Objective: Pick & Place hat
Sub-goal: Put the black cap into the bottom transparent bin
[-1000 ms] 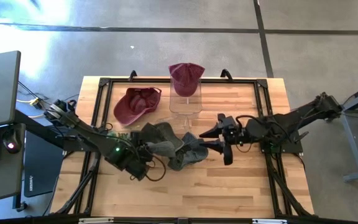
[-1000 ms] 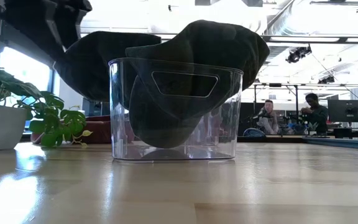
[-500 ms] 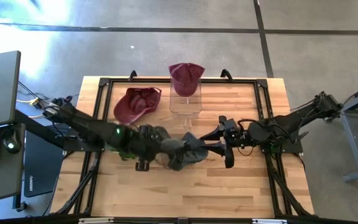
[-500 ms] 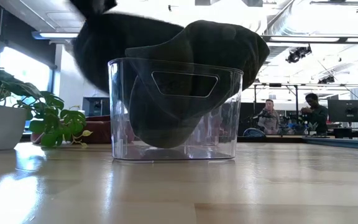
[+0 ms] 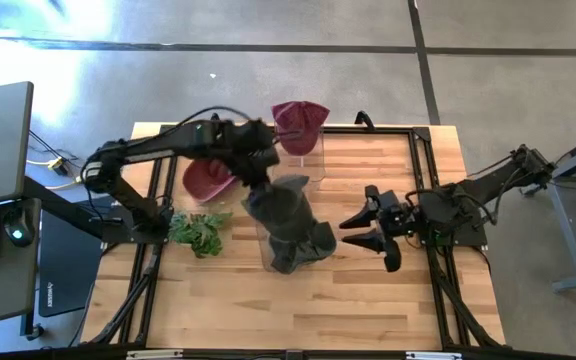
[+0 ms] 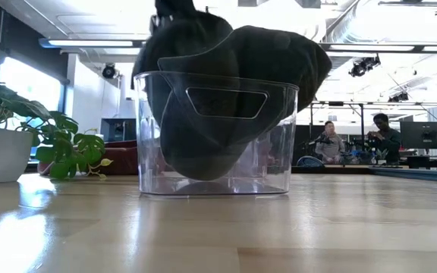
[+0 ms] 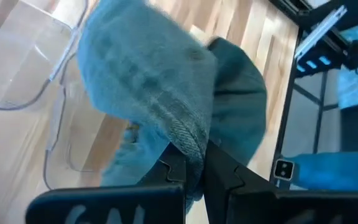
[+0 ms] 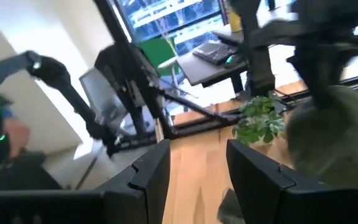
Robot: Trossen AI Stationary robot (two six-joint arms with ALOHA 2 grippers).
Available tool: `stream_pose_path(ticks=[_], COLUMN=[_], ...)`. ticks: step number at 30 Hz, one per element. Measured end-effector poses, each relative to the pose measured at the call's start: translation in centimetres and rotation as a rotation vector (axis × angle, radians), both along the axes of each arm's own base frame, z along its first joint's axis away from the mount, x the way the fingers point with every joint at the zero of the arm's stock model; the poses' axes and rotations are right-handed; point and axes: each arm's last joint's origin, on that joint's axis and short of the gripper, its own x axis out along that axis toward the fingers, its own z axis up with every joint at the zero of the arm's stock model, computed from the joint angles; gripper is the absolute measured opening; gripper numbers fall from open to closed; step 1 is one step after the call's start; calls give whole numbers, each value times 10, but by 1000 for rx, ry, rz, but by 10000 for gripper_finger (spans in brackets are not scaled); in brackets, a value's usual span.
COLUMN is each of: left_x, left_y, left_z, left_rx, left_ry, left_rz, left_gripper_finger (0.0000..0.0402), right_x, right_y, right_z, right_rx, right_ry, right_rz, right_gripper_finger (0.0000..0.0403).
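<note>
A dark grey hat hangs from my left gripper, which is shut on it above the clear bin at mid table. In the low view the hat reaches down over the bin's rim. A second grey hat lies in the bin, draped over its right rim. My right gripper stands open to the right of the bin, touching nothing. My left gripper pinches a stitched fold of the hat's cloth between its two fingers, coming from above. The hat hangs below the fingers, slack, with its lower part inside the bin; whether it rests on the other hat I cannot tell.
A maroon hat lies on the table at the far left, and another maroon hat sits on a clear stand at the far edge. A small potted plant stands left of the bin. People sit in the room behind.
My left gripper has shut on the grey hat at the bin's left side, then risen and swung toward the far edge and to the right. The hat has been lifted from the bin's left rim and now hangs over the bin. My right gripper has drawn back slightly toward the right edge.
</note>
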Motion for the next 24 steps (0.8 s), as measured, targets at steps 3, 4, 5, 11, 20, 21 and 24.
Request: stream_pose_path(ticks=[3, 4, 5, 11, 20, 21, 24], left_x=[7, 9, 10, 2, -16, -16, -5], left_y=[17, 20, 23, 38, 46, 46, 47], left_z=[-11, -13, -16, -20, 14, 15, 4], left_rx=[-12, -14, -19, -65, -52, -56, -65], left_ry=[20, 22, 29, 124, 145, 143, 186], left_rz=[-22, -32, -32, 42, 124, 125, 114], left_gripper_finger=[7, 7, 7, 6, 6, 6, 6], right_x=[-4, -5, -5, -7, -6, -6, -6], right_y=[6, 7, 8, 7, 6, 5, 5], right_z=[-6, -9, -12, -20, -18, -18, -16], right_rx=[-46, -52, -46, -9, -14, -13, -5], right_ry=[57, 87, 121, 213, 184, 184, 169], right_rz=[77, 110, 136, 124, 62, 56, 48], right_gripper_finger=[153, 153, 153, 153, 153, 153, 154])
